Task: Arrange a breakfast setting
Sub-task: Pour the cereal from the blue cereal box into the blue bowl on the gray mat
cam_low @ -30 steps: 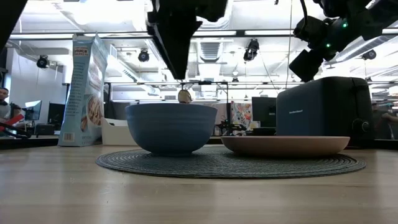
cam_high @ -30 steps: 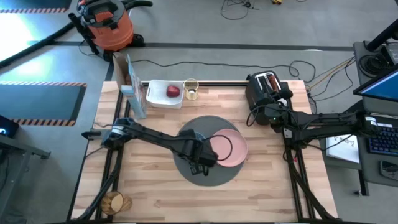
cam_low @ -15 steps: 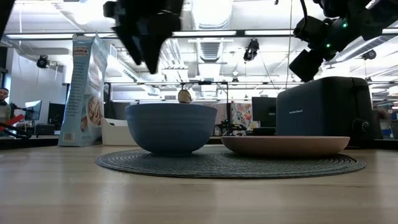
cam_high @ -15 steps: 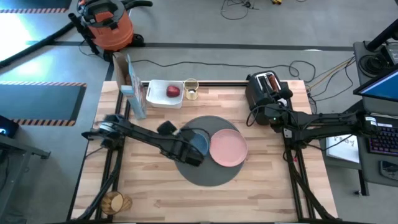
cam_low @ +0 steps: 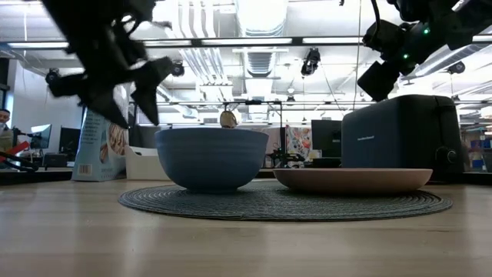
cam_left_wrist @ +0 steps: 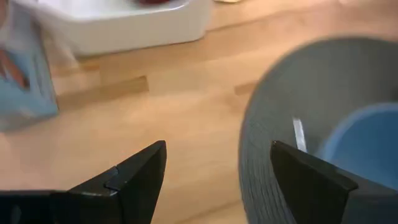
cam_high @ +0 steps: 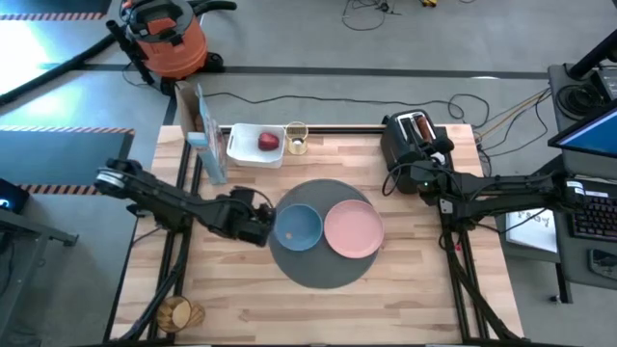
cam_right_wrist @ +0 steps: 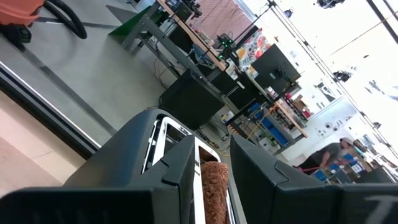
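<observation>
No label was readable. The left gripper [cam_high: 262,227] stood open beside the blue bowl [cam_high: 298,227]; the right gripper [cam_high: 413,179] held its fingers narrowly apart over the toaster [cam_high: 413,141], gripping nothing.

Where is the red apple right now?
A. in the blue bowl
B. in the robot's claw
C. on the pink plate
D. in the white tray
D: the apple lies in the white tray at the back of the table, away from the bowl and plate.
</observation>
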`<state>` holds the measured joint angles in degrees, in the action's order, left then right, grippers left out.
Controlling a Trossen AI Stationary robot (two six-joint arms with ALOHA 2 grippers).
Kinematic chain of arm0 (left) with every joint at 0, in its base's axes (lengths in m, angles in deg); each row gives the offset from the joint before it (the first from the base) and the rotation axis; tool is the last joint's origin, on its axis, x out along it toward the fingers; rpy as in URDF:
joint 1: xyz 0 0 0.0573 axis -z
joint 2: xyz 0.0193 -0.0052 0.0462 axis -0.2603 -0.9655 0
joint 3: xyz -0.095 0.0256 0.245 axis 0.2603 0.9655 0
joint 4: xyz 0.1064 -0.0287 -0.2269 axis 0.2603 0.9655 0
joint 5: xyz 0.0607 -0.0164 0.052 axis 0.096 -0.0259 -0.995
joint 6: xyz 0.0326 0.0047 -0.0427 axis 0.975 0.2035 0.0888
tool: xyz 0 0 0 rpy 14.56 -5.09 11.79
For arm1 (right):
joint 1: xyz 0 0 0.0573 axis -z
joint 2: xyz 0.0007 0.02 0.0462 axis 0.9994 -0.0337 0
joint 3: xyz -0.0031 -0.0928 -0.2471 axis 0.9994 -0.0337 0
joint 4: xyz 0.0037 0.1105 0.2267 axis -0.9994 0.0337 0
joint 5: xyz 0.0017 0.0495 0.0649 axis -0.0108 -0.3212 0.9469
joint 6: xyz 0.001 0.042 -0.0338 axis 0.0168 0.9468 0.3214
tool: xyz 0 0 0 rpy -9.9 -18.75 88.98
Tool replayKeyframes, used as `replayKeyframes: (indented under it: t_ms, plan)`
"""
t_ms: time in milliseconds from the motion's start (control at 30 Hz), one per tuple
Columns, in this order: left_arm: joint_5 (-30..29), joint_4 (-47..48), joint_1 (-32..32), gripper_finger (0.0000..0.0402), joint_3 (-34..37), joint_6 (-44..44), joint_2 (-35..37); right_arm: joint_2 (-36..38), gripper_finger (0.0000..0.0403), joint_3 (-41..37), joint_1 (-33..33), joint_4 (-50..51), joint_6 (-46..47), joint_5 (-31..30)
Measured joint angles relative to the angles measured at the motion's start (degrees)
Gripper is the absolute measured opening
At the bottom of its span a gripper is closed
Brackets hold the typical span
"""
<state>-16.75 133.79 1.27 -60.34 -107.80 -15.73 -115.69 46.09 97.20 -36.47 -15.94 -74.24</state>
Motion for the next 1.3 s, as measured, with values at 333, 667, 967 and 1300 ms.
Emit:
replayKeyframes:
  t_ms: [333, 667, 967, 1300]
  plan:
    - [-0.84, 7.17, 0.11, 0.0270, 6.27, -17.97, 0.72, -0.01, 0.0093, 0.00, 0.00, -0.01, 0.00, 0.01]
    - [-3.57, 22.90, -0.13, 0.0270, 7.03, -29.24, 1.62, 0.00, 0.0093, 0.00, 0.01, 0.00, 0.00, 0.01]
    - [-10.18, 25.69, -0.45, 0.0277, 12.40, -37.79, 2.50, 0.00, 0.0093, 0.00, 0.00, 0.01, 0.00, 0.01]
    - [-15.80, 19.91, 0.13, 0.0334, 15.53, -34.54, 3.05, -0.02, 0.0093, 0.00, 0.00, -0.01, 0.00, 0.01]
